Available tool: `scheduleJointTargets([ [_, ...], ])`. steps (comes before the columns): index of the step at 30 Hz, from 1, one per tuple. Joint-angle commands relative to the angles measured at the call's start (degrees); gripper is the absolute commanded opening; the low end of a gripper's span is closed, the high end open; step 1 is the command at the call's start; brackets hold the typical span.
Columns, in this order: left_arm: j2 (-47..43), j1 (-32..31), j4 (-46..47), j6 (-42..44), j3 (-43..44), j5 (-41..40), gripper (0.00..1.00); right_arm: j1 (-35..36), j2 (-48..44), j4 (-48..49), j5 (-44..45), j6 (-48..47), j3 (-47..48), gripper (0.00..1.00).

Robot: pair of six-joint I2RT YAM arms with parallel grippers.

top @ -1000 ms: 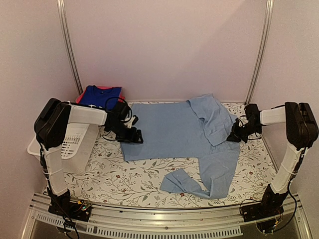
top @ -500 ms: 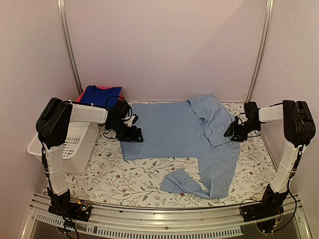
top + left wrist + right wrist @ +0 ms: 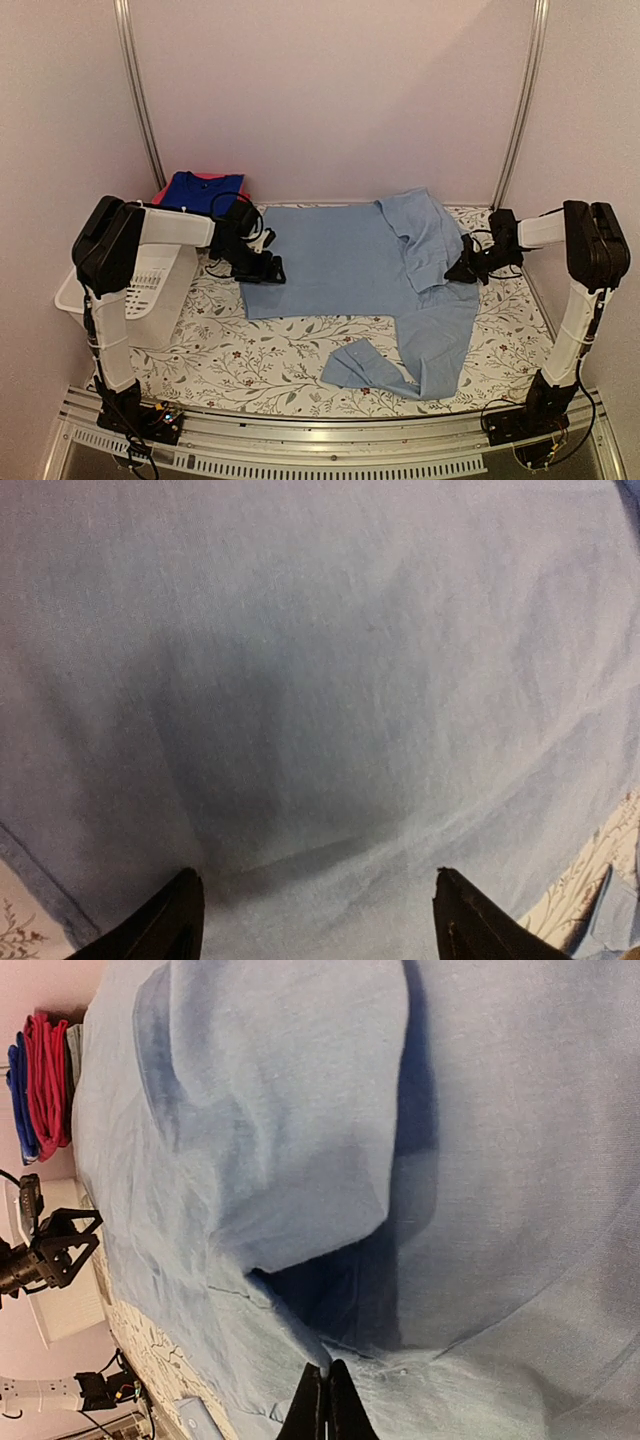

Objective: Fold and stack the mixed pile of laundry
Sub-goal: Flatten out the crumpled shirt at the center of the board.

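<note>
A large pale-blue button shirt (image 3: 340,260) lies spread over the middle of the table, one sleeve (image 3: 365,368) trailing toward the front. My left gripper (image 3: 263,270) hovers open at the shirt's left edge; in the left wrist view its fingertips (image 3: 186,912) stand wide apart just above the flat cloth (image 3: 320,680). My right gripper (image 3: 462,272) is shut on a ridge of the shirt (image 3: 300,1110) under a folded-over flap, the fingertips (image 3: 327,1385) pressed together on the fabric. A folded royal-blue and pink-red stack (image 3: 200,188) sits at the back left.
A white slotted basket (image 3: 150,285) stands at the left edge beside the left arm. The floral tablecloth (image 3: 290,360) shows in front of the shirt. Metal rails (image 3: 520,100) rise at both back corners against the wall.
The right gripper opened and shut again on the shirt's fold, shifting slightly left. The left gripper stayed open and barely moved.
</note>
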Motion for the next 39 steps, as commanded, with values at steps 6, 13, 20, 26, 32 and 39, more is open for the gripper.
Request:
scheduleJointTargets([
  [6, 1.97, 1.00, -2.10, 0.45, 1.80, -0.34, 0.79, 0.12, -6.24, 8.19, -11.39, 5.69, 9.45, 0.00],
  [13, 1.58, 1.57, -1.76, -1.40, 2.90, -1.12, 0.79, 1.47, 21.04, 24.62, -16.40, 26.54, 53.68, 0.00],
  [20, 1.54, 2.21, -1.07, -2.41, 5.13, -1.35, 0.81, 2.75, 40.15, 37.34, -14.94, 43.28, 69.99, 0.89],
  [26, -0.21, 2.10, -0.30, -1.64, 7.16, -0.80, 0.82, 0.19, 26.85, 22.45, -8.60, 23.71, 48.36, 0.97],
  [32, 1.89, 1.56, 1.15, 0.69, 9.96, 1.30, 0.83, 0.09, 20.05, 7.73, -2.80, 6.45, 39.18, 0.90],
  [39, 7.52, 0.78, -0.04, 0.40, 13.55, 2.38, 0.82, 0.18, 21.43, 3.03, -1.57, 1.98, 30.92, 0.87],
])
